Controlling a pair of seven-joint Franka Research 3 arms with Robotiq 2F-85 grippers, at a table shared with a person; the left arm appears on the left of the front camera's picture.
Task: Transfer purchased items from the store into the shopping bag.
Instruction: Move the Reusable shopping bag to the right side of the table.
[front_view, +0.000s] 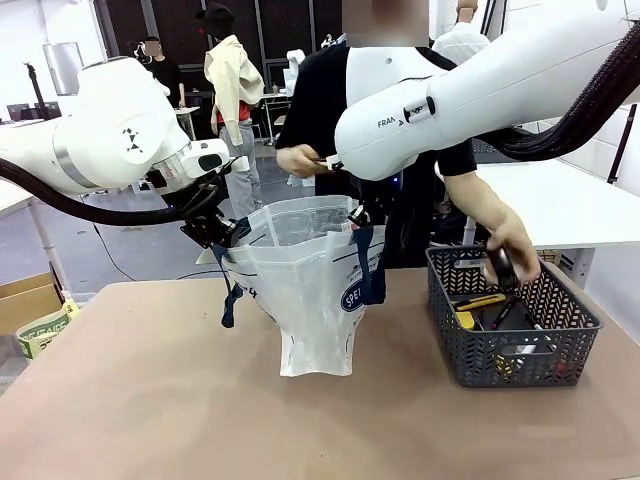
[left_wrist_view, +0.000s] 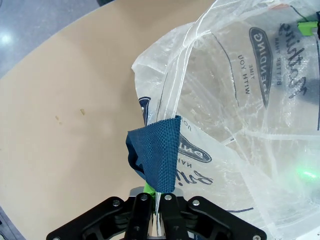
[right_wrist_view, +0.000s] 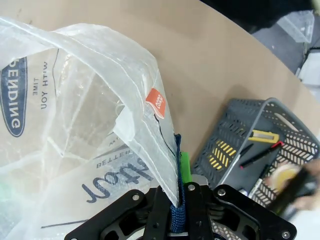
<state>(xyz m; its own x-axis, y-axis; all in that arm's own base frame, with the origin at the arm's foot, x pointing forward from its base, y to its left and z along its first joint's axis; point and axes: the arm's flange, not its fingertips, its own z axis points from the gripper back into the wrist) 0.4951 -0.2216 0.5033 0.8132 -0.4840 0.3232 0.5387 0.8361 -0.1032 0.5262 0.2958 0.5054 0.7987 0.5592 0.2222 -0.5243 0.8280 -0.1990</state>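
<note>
At the middle of the surface (front_view: 150, 400) the shopping bag (front_view: 305, 290) stands open: left jaws pinch its rim beside a navy strap (left_wrist_view: 155, 160), right jaws pinch the opposite strap (right_wrist_view: 175, 217). Right of the bag, the grey basket (front_view: 500, 365) holds the purchased items (front_view: 480, 302), and a person's hand (front_view: 512, 262) is at its rim.

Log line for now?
left end effector: shut on shopping bag | right end effector: shut on shopping bag | person's hand: gripping item at basket

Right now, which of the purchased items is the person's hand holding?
The black item in the hand above the basket; the yellow cutter lies inside.
</note>
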